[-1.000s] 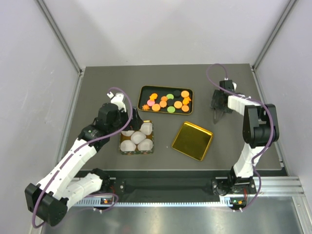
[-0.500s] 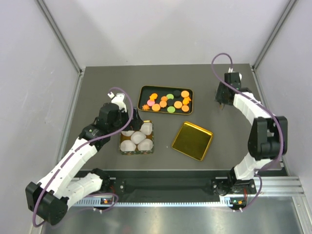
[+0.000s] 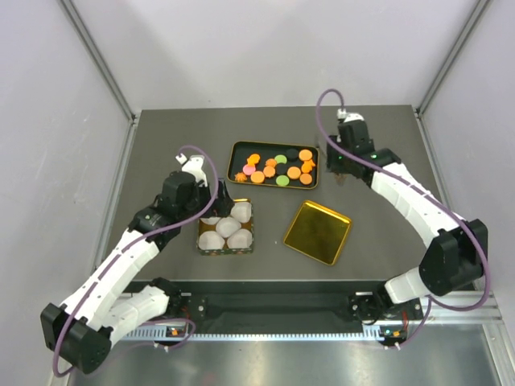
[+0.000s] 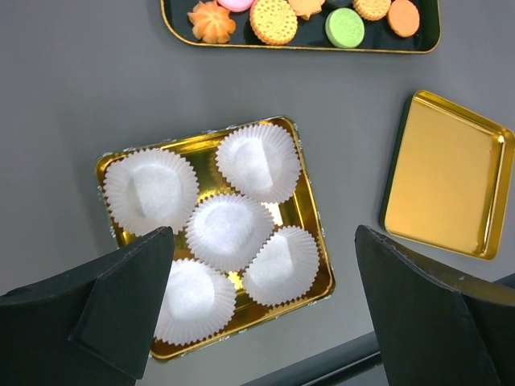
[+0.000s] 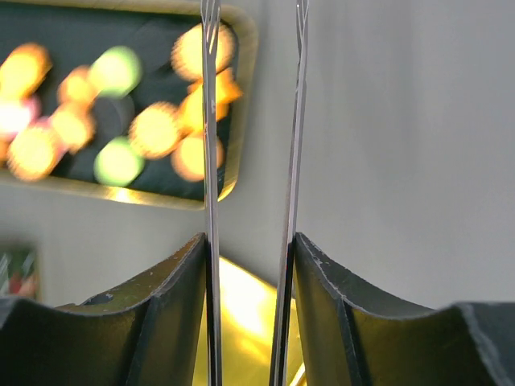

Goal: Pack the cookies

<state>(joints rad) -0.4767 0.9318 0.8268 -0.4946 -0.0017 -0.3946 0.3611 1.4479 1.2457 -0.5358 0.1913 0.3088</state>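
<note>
The cookies [image 3: 278,167] are small orange, pink, green and dark discs lying in a black tray [image 3: 273,145] at the table's middle back. They also show at the top of the left wrist view [image 4: 273,20] and as blurred spots in the right wrist view [image 5: 153,129]. My right gripper [image 3: 341,165] hovers just right of the tray. It [image 5: 251,241] is shut on thin metal tongs [image 5: 211,121], whose two blades reach toward the tray's right end. My left gripper [image 4: 261,265] stands wide open above a gold box [image 4: 310,241] holding several white paper cups [image 4: 229,229].
A gold lid [image 3: 318,232] lies on the table right of the gold box [image 3: 203,241], also visible in the left wrist view [image 4: 442,177] and under the tongs in the right wrist view [image 5: 241,314]. Grey walls enclose the table on three sides.
My right arm swung from the table's right side leftward to the tray's right end, and its jaws closed in. The left arm stayed still.
</note>
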